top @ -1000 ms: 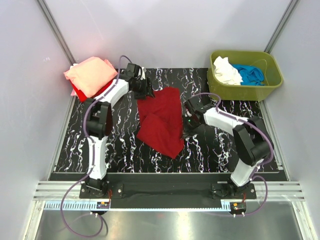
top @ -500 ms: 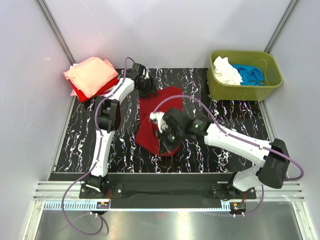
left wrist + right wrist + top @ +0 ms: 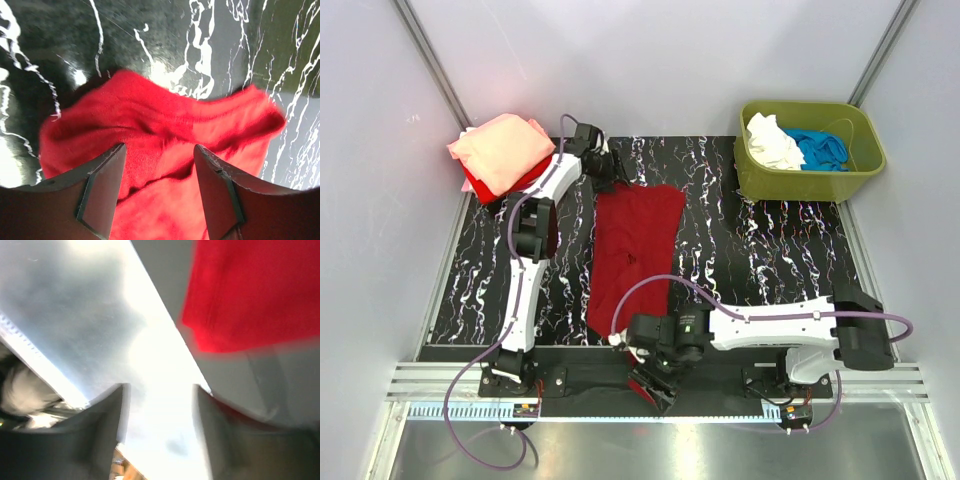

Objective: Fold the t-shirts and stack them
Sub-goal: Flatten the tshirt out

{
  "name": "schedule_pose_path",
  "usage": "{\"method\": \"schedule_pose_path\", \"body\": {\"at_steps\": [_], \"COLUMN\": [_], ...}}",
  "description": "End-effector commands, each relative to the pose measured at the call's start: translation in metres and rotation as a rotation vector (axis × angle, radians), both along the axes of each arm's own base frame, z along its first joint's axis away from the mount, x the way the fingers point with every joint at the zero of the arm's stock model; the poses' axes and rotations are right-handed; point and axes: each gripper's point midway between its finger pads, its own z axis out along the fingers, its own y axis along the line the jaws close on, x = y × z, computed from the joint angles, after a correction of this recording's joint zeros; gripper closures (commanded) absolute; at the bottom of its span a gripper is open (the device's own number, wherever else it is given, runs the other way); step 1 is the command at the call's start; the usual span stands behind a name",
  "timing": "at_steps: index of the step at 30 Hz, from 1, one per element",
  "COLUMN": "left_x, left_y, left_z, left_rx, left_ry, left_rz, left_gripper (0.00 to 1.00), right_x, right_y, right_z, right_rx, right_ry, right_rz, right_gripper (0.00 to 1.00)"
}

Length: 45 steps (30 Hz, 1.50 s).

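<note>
From where I stand, the dark red t-shirt (image 3: 638, 240) lies stretched out long down the middle of the black marbled mat (image 3: 750, 240), its far end near the top centre of the overhead view and its near end reaching the mat's bottom edge. The left gripper (image 3: 605, 172) sits at that far end. Its wrist camera shows the jaws spread wide over bunched red cloth, not pinching it. The right gripper (image 3: 655, 378) is down at the bottom centre, past the mat's near edge. Its own view is blurred, but the jaws stand apart with only a bright surface between them. The shirt's edge fills the upper right of that frame, and I cannot tell whether a sliver of red by one finger is touching it. In the upper left, a salmon-pink tee (image 3: 500, 150) tops a bright red tee (image 3: 517, 183). In the upper right, the olive-green tub (image 3: 800, 185) holds a white tee (image 3: 772, 142) and a blue tee (image 3: 822, 148).
</note>
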Motion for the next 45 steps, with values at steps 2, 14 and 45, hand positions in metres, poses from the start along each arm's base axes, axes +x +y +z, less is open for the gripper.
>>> {"method": "schedule_pose_path", "body": {"at_steps": [2,14,45], "left_x": [0.012,-0.021,-0.248], "left_y": [0.008,0.018,-0.051], "left_z": [0.016,0.129,0.029], "left_rx": [0.010,0.001,0.268], "left_ry": [-0.062,-0.190,-0.058], "left_rz": [0.010,-0.014,-0.361], "left_gripper": [0.36,0.24,0.42], "right_x": [0.016,0.206,0.487], "right_y": [-0.020,0.000,0.051], "right_z": [0.008,0.117,-0.025], "right_rx": [-0.076,0.332,0.221], "right_ry": [-0.111,-0.280,-0.119], "right_rz": [-0.097,-0.763,-0.967], "right_gripper": [0.20,0.02,0.28]}}
